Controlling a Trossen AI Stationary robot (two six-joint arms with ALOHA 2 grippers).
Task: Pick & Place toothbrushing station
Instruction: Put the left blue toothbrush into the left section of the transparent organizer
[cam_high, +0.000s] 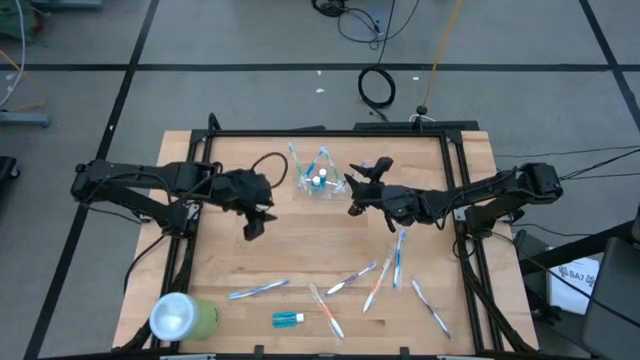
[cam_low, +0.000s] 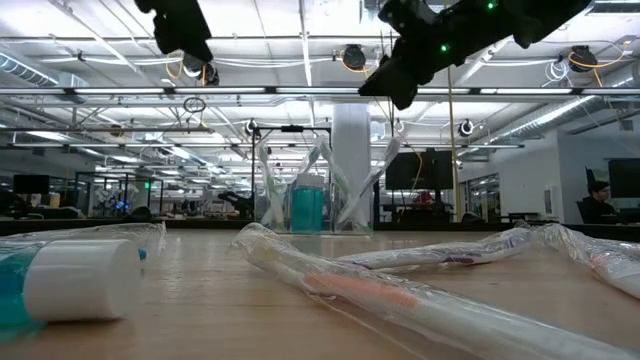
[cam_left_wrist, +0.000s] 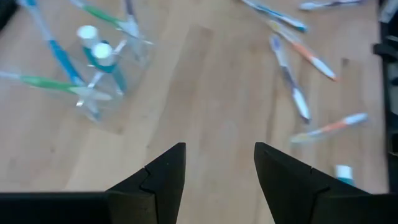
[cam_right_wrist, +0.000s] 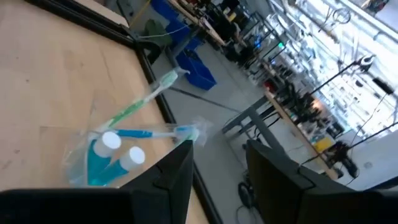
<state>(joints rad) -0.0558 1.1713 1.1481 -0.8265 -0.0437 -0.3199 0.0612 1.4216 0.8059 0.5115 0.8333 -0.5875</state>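
- Bare desk (cam_high: 300, 240) lies open between the two arms, in front of the clear cup (cam_high: 320, 182).
- Scattered toothbrushes (cam_high: 378, 285) clutter the near right side.
- Green cup (cam_high: 182, 317) blocks the near left corner.

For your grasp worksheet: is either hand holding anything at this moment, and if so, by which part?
Nothing is held. The left hand hangs open above bare wood; the right hand stands open beside the clear cup, gripping nothing.

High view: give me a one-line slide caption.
Both open grippers, left and right, flank the clear cup holding toothbrushes and tubes; more toothbrushes lie scattered on the table.
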